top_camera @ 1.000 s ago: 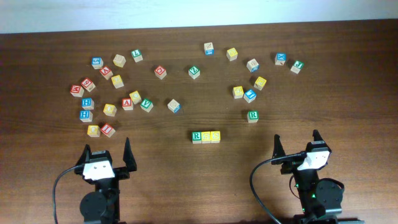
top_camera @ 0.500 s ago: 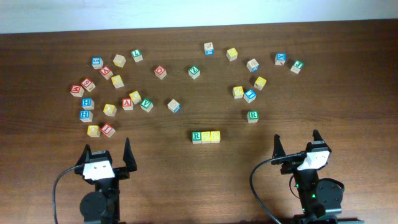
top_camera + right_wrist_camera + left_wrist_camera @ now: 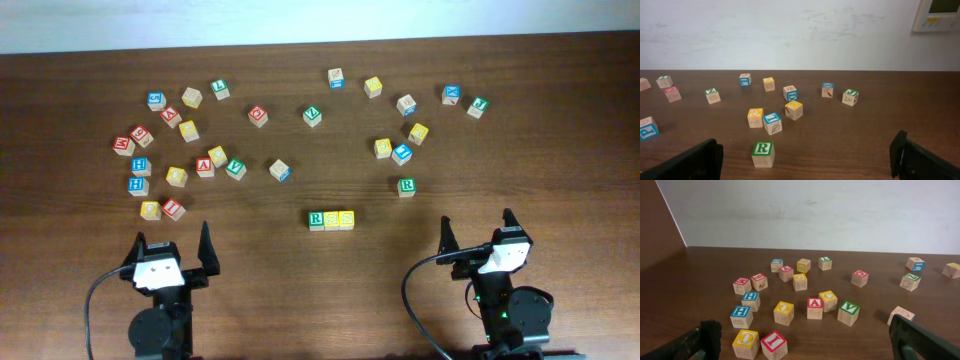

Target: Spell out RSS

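Ok so from the overhead view: my left gripper [image 3: 172, 235] and right gripper [image 3: 477, 220] are both parked at the near edge of the table [image 3: 300, 300], jaws spread wide, nothing in either one. The RSS row [image 3: 331, 219] sits between them and a bit further out: the green R cube [image 3: 316, 219] on the left end, then the two yellow cubes [image 3: 339, 219] touching it side by side in a straight line. I can't really read the letters on the yellow ones from up here. Everything else is scattered further back, including a spare green R block [image 3: 406, 186] sitting alone near my right side. Left wrist view: my fingers [image 3: 705, 339] poke in at both bottom corners, far apart, a yellow block and a red I block showing between them. Ahead there's a cluster of loose blocks, like a red A block [image 3: 814, 307], a green V block [image 3: 848, 313] and two blue H blocks [image 3: 740, 316]. Right wrist view: same deal, fingers [image 3: 907, 152] wide apart and empty, with that spare green R block close in front and a blue-topped block [image 3: 772, 122] just behind it.
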